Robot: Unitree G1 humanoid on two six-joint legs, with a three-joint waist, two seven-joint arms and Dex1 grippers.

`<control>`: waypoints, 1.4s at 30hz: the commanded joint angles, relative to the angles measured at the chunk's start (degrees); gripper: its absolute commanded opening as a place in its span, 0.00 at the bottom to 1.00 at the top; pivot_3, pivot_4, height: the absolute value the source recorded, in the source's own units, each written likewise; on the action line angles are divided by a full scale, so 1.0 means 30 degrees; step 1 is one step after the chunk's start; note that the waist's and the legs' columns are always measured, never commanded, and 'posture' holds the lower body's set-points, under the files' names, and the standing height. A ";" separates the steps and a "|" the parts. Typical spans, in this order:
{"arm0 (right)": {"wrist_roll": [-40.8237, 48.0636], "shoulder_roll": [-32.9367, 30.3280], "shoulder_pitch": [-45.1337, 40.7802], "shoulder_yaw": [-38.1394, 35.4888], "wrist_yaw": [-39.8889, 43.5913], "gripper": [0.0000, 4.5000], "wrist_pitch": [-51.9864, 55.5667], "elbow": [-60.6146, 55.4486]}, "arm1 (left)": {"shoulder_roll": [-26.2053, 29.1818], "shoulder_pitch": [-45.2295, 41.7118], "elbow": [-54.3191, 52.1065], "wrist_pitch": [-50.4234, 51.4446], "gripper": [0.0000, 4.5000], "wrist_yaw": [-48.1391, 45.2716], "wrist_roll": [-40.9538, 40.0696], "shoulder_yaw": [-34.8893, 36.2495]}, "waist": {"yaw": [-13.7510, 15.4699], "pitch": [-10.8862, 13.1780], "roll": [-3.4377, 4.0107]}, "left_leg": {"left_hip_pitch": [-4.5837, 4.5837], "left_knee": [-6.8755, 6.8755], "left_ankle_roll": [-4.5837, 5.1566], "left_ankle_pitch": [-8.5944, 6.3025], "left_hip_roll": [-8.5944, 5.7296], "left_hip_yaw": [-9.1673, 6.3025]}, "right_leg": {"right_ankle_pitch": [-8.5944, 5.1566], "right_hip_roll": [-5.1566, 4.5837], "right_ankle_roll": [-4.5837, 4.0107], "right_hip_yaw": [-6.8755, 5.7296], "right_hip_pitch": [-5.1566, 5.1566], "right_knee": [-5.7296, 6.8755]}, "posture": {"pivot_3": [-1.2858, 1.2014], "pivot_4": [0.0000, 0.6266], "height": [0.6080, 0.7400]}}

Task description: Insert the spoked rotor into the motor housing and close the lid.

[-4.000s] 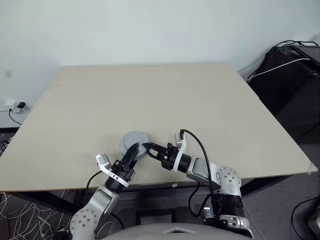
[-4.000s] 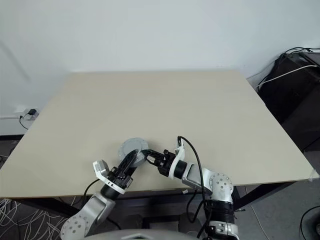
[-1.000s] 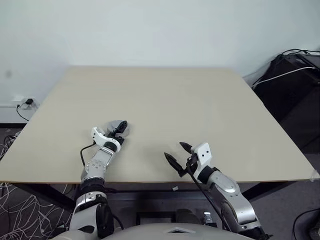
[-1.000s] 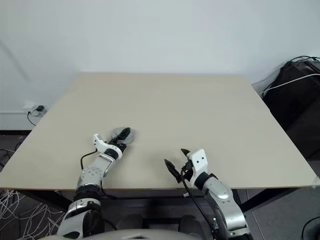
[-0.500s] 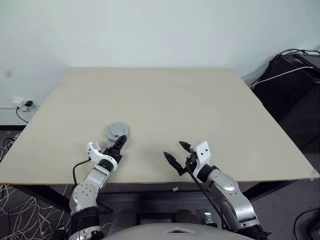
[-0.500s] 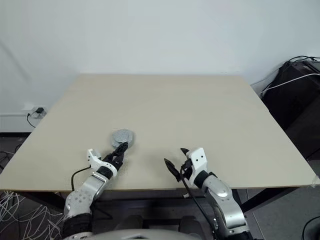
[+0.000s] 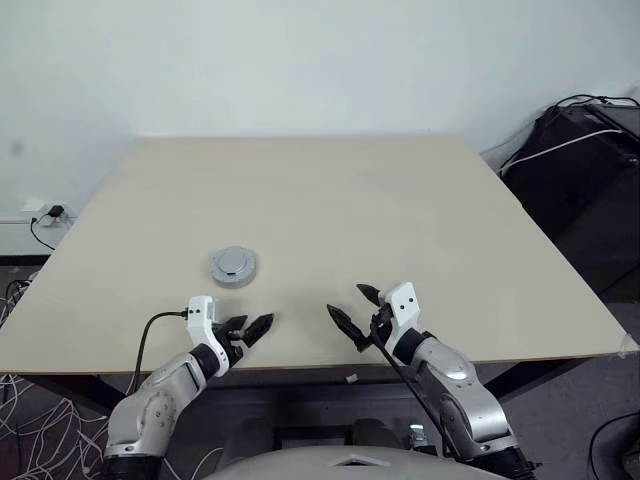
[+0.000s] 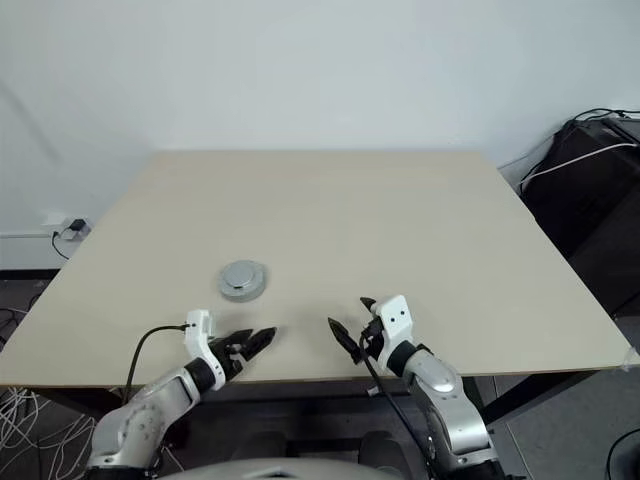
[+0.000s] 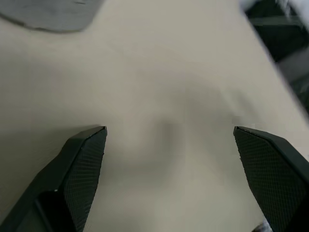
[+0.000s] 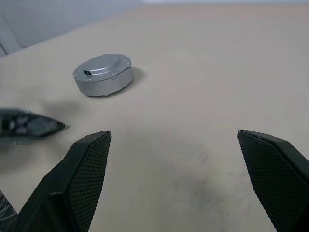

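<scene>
The closed motor, lid seated on top, sits alone on the left part of the worktop, nearer the near edge than the far one. Both grippers hang at that near edge, well apart from it: left gripper and right gripper, jaws spread wide and empty. The assembly looks finished; best to keep the arms clear without nudging it. It is a squat round puck of matte silver-grey metal; the worktop is smooth pale beige.

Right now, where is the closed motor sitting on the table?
In the head views the motor housing with its lid on rests on the table on the robot's left, beyond the open left gripper, touching neither it nor the right gripper.
</scene>
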 commanded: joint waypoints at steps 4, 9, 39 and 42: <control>-0.0871 0.0531 0.0803 0.0100 -0.0631 1.00 -0.1797 -0.0710 | -0.0470 0.1158 0.0091 -0.8163 0.99 0.0437 0.5651 -0.2409 | 0.0164 0.0006 0.0000 | -0.0020 -0.0064 -0.0001 0.0000 0.0008 0.0008 | -0.0021 -0.0025 -0.0036 0.0006 -0.0056 -0.0001 | 0.52 0.00 1.00; -0.2258 0.0682 0.1573 -0.0116 -0.1721 1.00 -0.3877 -0.1057 | -0.1405 0.1988 0.0819 -1.3289 0.99 0.2601 0.8979 -0.2977 | 0.0323 0.0010 -0.0001 | -0.0063 -0.0085 0.0008 -0.0004 0.0005 0.0023 | -0.0034 -0.0061 -0.0052 0.0007 -0.0099 -0.0005 | 0.52 0.00 1.00; -0.3339 0.1326 0.2360 -0.1705 -0.3629 1.00 -0.9349 0.2722 | -0.3076 0.2384 0.0382 -1.5770 0.99 0.5281 0.9747 -0.2129 | 0.0296 0.0015 -0.0006 | -0.0018 -0.0054 0.0017 -0.0002 0.0020 0.0036 | -0.0092 -0.0007 0.0062 -0.0013 -0.0045 0.0010 | 0.52 0.00 1.00; -0.3294 0.1387 0.2300 -0.1699 -0.3554 1.00 -0.9977 0.3442 | -0.3202 0.2303 0.0494 -1.5768 0.99 0.5376 0.9651 -0.1945 | 0.0297 0.0014 -0.0006 | -0.0014 -0.0053 0.0018 -0.0002 0.0019 0.0037 | -0.0092 -0.0007 0.0061 -0.0013 -0.0039 0.0010 | 0.52 0.00 1.00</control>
